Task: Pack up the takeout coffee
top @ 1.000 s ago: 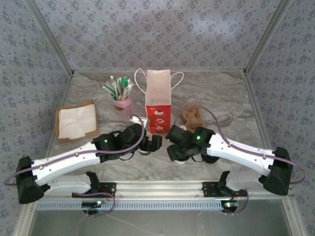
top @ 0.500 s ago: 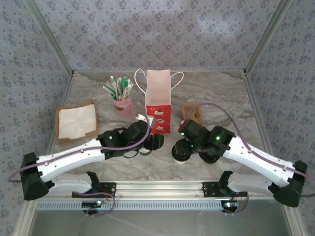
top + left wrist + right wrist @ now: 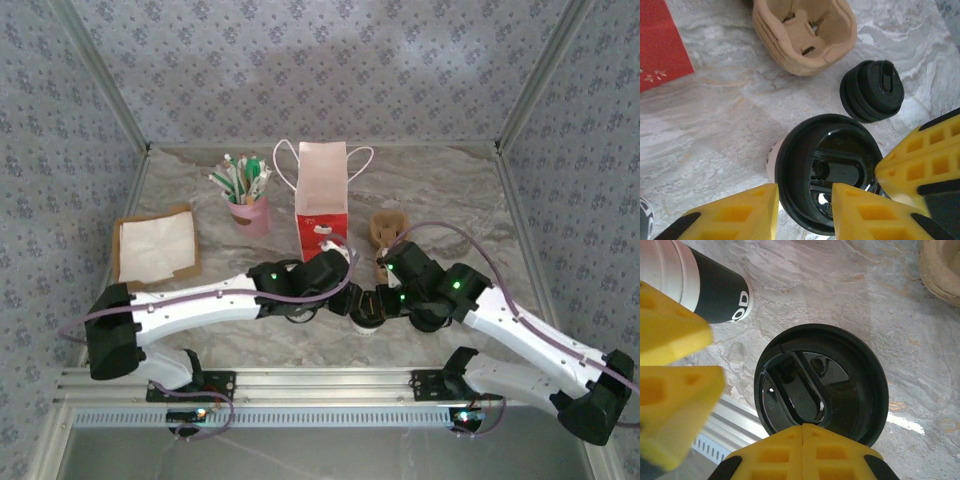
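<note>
A marble table (image 3: 460, 200) is seen with both arms reaching inward over its near half. The left arm (image 3: 190, 305) and the right arm (image 3: 520, 325) are brought together just in front of a red and white bag (image 3: 322, 200), which stands upright with its handles up. A tray (image 3: 155, 248) lined with white paper is laid at the left side, well apart from the bag. A pink cup (image 3: 251, 213) filled with sticks is set just left of the bag, and a brown carrier (image 3: 805, 35) is placed to its right.

The coffee (image 3: 827, 170) is stood upright on the table between the two wrists, its black lid on, near the carrier and a stack of lids (image 3: 872, 90). A second cup (image 3: 705, 285), white above a dark band, is seen close beside it.

The left gripper (image 3: 805, 189) is held partly released, one finger beside the coffee and the other over its lid; nothing is seen clamped. The right gripper (image 3: 803, 427) is clenched, its fingers pressed together at the lid's edge; whether the rim is pinched cannot be told.
</note>
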